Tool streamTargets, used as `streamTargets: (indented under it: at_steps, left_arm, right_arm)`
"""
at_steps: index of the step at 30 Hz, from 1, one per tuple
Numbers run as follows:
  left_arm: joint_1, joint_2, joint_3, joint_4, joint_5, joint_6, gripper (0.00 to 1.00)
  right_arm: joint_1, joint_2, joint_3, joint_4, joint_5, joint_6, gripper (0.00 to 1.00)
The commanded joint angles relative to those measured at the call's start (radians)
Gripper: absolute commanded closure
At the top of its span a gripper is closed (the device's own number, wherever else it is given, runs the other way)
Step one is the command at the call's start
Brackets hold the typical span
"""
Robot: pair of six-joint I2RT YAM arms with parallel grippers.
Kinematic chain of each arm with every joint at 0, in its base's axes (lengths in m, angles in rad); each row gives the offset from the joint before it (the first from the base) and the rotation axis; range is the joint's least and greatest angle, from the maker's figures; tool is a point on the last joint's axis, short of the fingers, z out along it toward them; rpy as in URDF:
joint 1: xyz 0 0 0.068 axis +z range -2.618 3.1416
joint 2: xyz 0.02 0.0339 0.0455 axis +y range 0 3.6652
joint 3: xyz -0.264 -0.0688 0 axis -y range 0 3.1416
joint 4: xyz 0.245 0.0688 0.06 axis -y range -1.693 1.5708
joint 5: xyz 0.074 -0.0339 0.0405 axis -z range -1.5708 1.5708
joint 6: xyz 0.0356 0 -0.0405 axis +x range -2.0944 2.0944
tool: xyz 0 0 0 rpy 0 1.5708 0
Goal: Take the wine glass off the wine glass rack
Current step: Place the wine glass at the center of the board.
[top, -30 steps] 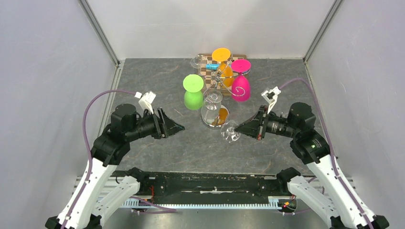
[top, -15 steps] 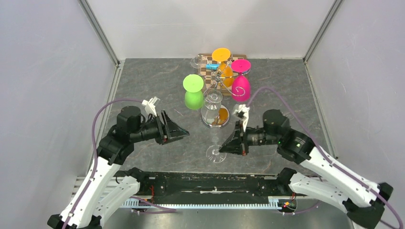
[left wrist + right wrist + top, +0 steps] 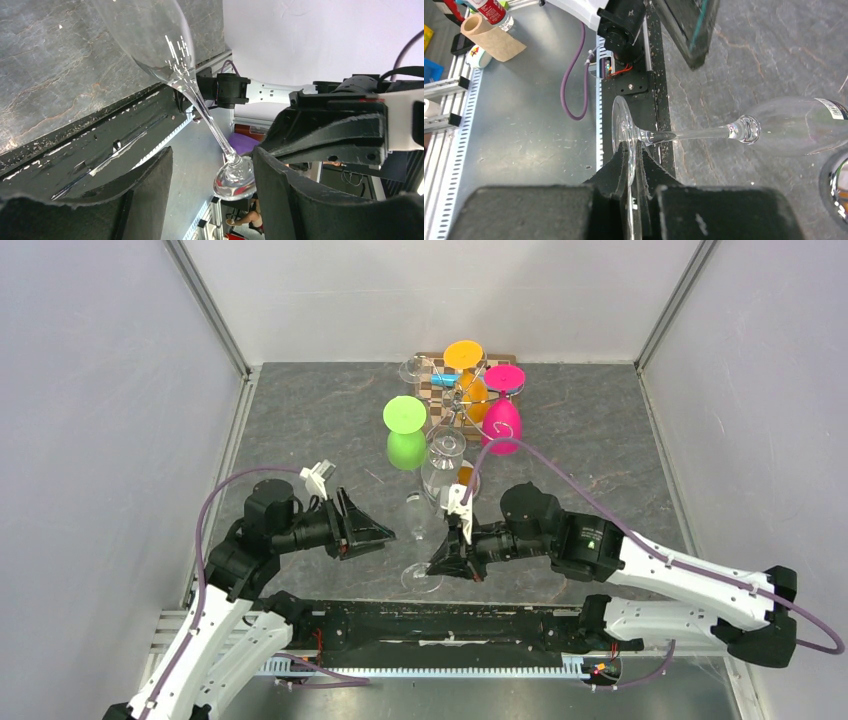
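Observation:
A clear wine glass (image 3: 414,525) hangs in the air near the front edge, off the chrome wine glass rack (image 3: 452,410). My right gripper (image 3: 437,564) is shut on the rim of its foot (image 3: 623,129), and the stem (image 3: 696,134) and bowl (image 3: 799,126) stretch out sideways. My left gripper (image 3: 386,534) is open just left of the glass. In the left wrist view the foot (image 3: 234,178) lies just beyond the spread fingers (image 3: 290,195), close to the right one without being gripped. The bowl (image 3: 145,35) fills the top of that view.
Green (image 3: 405,433), orange (image 3: 466,368) and pink (image 3: 503,412) glasses and a clear one (image 3: 412,368) hang on the rack, over a checkered board (image 3: 432,390). The rack's mirror base (image 3: 447,486) stands just behind the held glass. The black rail (image 3: 440,620) runs along the near edge.
My right arm has carried the clear glass away from the rack, leftward and toward the near edge. The left gripper has shifted right and nearer, so the glass's foot now lies just beyond its open fingers.

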Motion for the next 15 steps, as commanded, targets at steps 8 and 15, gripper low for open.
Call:
streamTargets:
  at_steps: [8,15]
  left_arm:
    - [0.006,-0.048,-0.087,0.067,0.083,-0.11,0.33]
    - [0.006,-0.081,-0.108,0.064,0.115,-0.128,0.33]
  right_arm:
    - [0.147,0.064,0.101,0.14,0.165,-0.226,1.0]
    - [0.23,0.08,0.093,0.207,0.261,-0.314,1.0]
